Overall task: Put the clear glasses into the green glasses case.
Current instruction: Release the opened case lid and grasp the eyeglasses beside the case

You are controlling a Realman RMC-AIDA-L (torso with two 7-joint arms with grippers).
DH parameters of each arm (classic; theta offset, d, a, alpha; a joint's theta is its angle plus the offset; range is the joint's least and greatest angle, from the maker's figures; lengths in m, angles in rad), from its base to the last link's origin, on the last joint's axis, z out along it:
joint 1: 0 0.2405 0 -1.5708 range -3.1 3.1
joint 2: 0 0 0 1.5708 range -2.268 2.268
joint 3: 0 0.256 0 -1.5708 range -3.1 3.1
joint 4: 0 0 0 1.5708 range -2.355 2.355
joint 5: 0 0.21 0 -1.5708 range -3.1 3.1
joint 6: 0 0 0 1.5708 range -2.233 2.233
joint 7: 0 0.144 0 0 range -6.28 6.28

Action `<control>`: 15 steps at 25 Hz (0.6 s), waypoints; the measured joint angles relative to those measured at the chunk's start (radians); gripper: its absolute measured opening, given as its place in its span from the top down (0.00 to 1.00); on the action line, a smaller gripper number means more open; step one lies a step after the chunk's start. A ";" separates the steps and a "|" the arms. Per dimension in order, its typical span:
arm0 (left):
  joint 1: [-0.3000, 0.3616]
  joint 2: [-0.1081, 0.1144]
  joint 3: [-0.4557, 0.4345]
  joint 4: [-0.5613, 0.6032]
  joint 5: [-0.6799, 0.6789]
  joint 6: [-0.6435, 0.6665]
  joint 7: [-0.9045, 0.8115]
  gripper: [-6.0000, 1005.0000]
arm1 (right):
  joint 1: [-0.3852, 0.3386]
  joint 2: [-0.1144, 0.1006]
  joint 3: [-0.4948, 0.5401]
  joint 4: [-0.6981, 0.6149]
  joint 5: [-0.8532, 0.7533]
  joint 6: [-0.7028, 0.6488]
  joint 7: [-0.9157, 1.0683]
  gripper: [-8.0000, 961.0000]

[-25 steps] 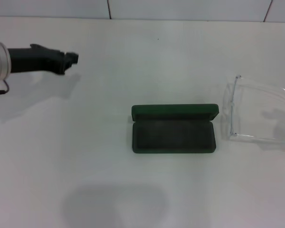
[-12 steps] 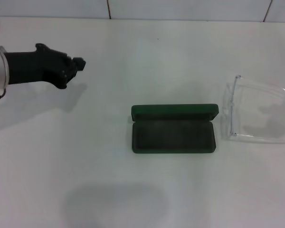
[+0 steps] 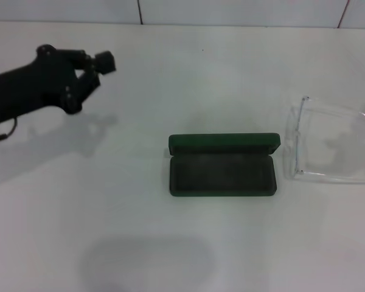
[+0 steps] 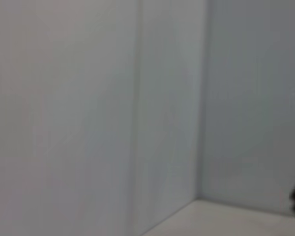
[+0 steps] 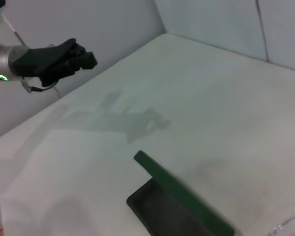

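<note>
Two task items on the table, left gripper raised and well off

Near: case (image 3: 222, 165) lies open mid-table (image 3: 140, 231), dark lined tray toward the robot, green lid standing up along its far edge. Glasses (image 3: 331, 146) just right of the case, apart from it, temples toward the right edge of the head view. Only that view shows them whole; the right wrist view catches the case (image 5: 179, 204) at an angle and a mere clear sliver of glasses (image 5: 290, 227) in its corner.

Farther: left gripper (image 3: 97, 68) hangs above the table's far left, well apart from case and glasses, fingers pointing right and pressed together. Right wrist view shows it (image 5: 83, 59) from across the table, with its shadow on the surface below. Left wrist view gives only white wall (image 4: 88, 108) and a strip of table.

Right gripper: a dark speck at the head view's right edge, beside the glasses; state cannot be told.

Since the earlier frames: left gripper has moved right and swung upward; case and glasses unmoved.
</note>
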 joint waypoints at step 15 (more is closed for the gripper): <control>0.010 -0.038 0.000 -0.080 0.020 0.164 0.096 0.97 | 0.045 0.011 -0.017 -0.155 -0.173 -0.085 0.193 0.14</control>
